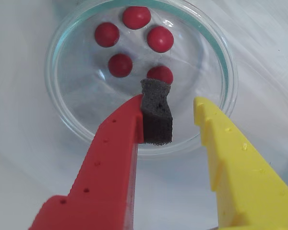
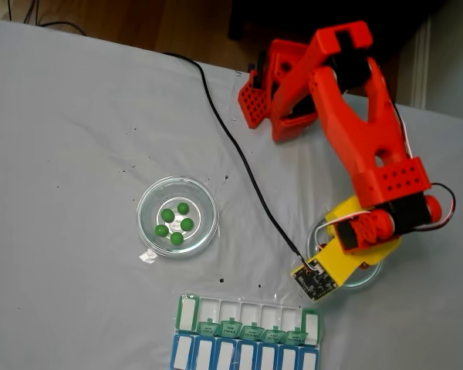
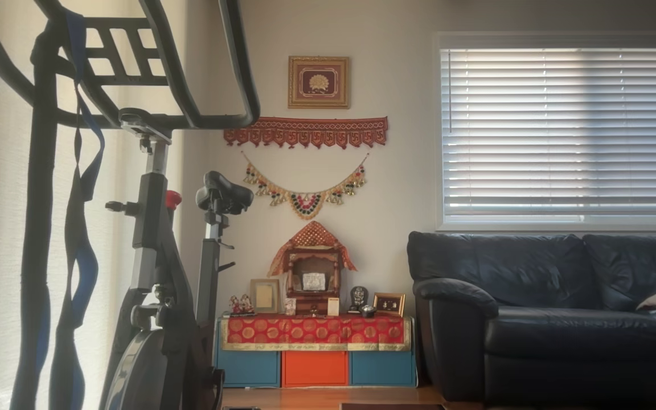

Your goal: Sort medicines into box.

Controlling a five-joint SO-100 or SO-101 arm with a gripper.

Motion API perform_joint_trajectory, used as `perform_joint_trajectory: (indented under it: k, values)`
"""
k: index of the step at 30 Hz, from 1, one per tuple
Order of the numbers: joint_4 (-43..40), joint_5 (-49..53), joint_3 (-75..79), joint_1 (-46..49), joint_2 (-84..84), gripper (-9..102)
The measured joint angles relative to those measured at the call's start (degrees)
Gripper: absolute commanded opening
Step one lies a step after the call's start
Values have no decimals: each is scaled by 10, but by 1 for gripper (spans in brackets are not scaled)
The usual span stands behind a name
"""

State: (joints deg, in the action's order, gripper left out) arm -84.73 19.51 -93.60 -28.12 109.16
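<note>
In the wrist view, several glossy red medicines (image 1: 136, 17) lie in a clear glass dish (image 1: 57, 103). My gripper (image 1: 175, 108) hangs open just above the dish's near side, one finger red with a dark foam pad (image 1: 156, 117), the other yellow. The nearest red pill (image 1: 160, 74) sits just beyond the foam pad. In the fixed view, the gripper is down over that dish (image 2: 368, 275) at the right, and the arm covers most of it. Several green medicines (image 2: 176, 221) rest in a second glass dish (image 2: 201, 199). The box (image 2: 247, 339) lies at the bottom edge.
A black cable (image 2: 239, 158) runs across the white table from the table's back edge to the wrist camera board (image 2: 315, 277). The other view shows a living room with an exercise bike (image 3: 157, 273) and a dark sofa (image 3: 550, 313), away from the table.
</note>
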Motion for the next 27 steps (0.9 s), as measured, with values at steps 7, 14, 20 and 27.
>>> perform_joint_trajectory:
  k: [7, 14, 20, 27]
  values:
    - [19, -5, 0, -12, -35, 11]
    - [42, -14, 0, -14, -49, 10]
    - [53, -14, 0, -14, -53, 16]
    - [76, -14, 0, -14, -53, 18]
